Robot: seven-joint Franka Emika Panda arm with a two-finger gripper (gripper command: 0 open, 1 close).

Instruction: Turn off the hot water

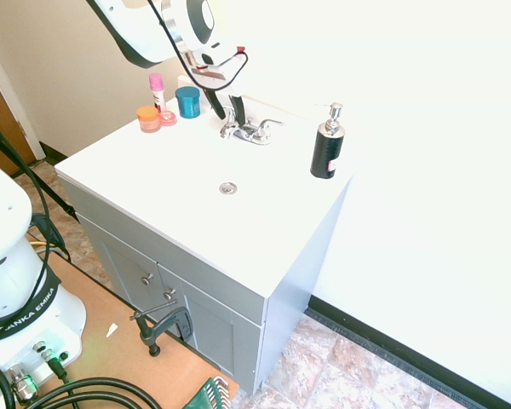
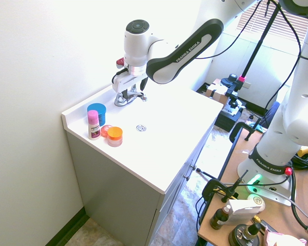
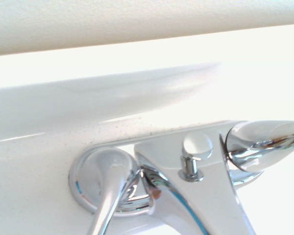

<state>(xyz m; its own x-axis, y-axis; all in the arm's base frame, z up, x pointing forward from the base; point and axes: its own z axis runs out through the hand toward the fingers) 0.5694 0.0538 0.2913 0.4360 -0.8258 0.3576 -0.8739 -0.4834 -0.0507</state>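
Although no stream shows at the faucet (image 1: 251,130), the gripper (image 1: 226,106) hangs just above its left lever (image 1: 229,129) with fingers spread open, touching nothing, so the turn looks still undone. A black bottle (image 1: 327,149) stands at the faucet's three o'clock, jars (image 1: 187,100) at nine; neither blocks.

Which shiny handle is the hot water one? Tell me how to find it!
Find the white sink counter, then the small chrome faucet at its back by the wall. The hot water lever is the handle nearer the coloured jars, right under the pincer; its twin sits nearer the black pump bottle.
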